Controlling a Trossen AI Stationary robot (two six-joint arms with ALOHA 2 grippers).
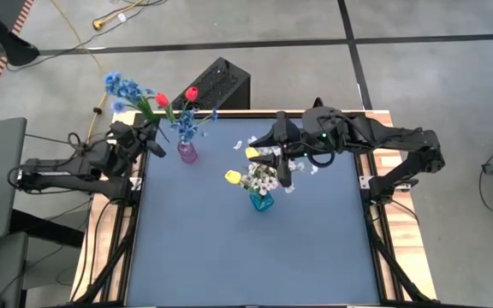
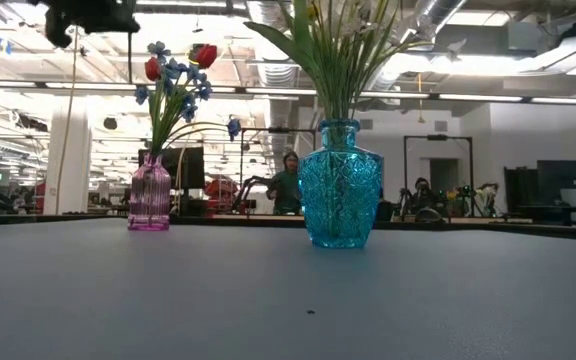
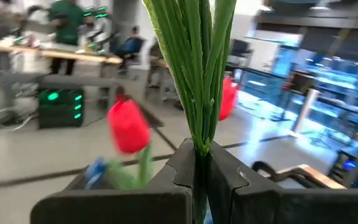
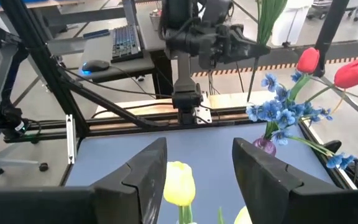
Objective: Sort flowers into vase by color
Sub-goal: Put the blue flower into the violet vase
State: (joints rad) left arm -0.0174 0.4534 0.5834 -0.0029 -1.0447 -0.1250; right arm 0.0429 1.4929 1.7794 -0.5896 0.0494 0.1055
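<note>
Flowers [image 1: 262,178] fill mid-table vases; table's [image 1: 246,265] near half lies bare.

Both arms matte black, jointed, looped black cables; green indicator light behind right gripper [image 1: 286,168]; fingers [image 4: 263,177] blocky, dark.

Overhead downward, table-level sideways, two wrist close-ups; pink vase [image 1: 187,152] and teal vase [image 2: 339,184] common to overhead and low.

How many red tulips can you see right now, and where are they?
2, as far as shows: one red tulip and a second red tulip, both rising from the pink vase at the table's far left. Others may be hidden.
</note>
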